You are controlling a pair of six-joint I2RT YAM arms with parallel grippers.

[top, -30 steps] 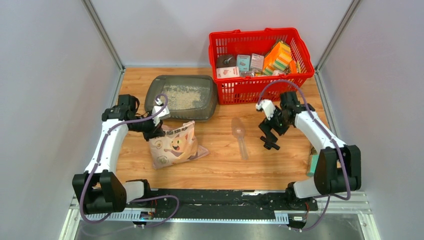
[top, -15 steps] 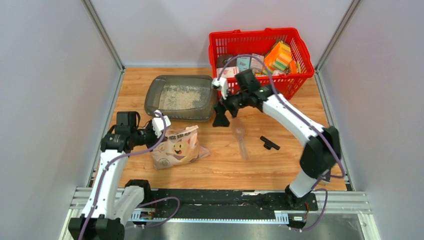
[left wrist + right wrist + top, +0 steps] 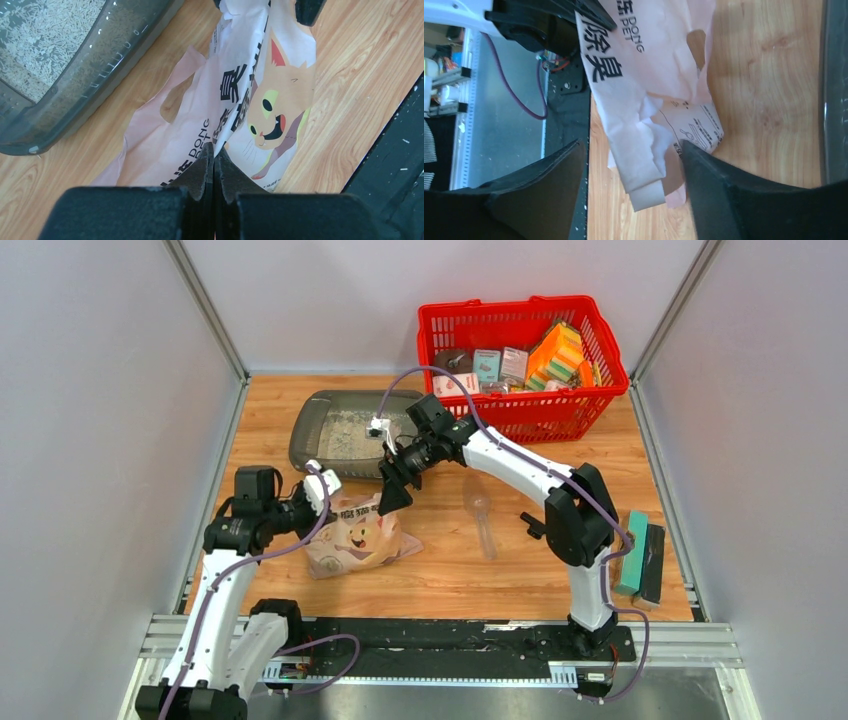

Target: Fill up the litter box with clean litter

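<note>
The dark grey litter box [image 3: 305, 428] sits at the back left with a layer of pale clean litter [image 3: 352, 432] inside; its wall [image 3: 75, 75] shows in the left wrist view. The pinkish-cream cat-print litter bag [image 3: 355, 537] lies in front of it. My left gripper [image 3: 318, 502] is shut on a fold of the bag [image 3: 260, 100] at its left side. My right gripper [image 3: 386, 496] is open over the bag's crumpled top corner [image 3: 649, 150], which lies between its fingers [image 3: 724, 195].
A translucent pink scoop [image 3: 481, 514] lies right of the bag, with a small black piece [image 3: 533, 528] beyond it. The red basket [image 3: 440, 325] of goods stands at the back right. A green and black block [image 3: 640, 555] lies near the right wall.
My right arm has swung left from beside the scoop, past the litter box's corner, to the bag's top corner. The left arm drew back a little, still holding the bag.
</note>
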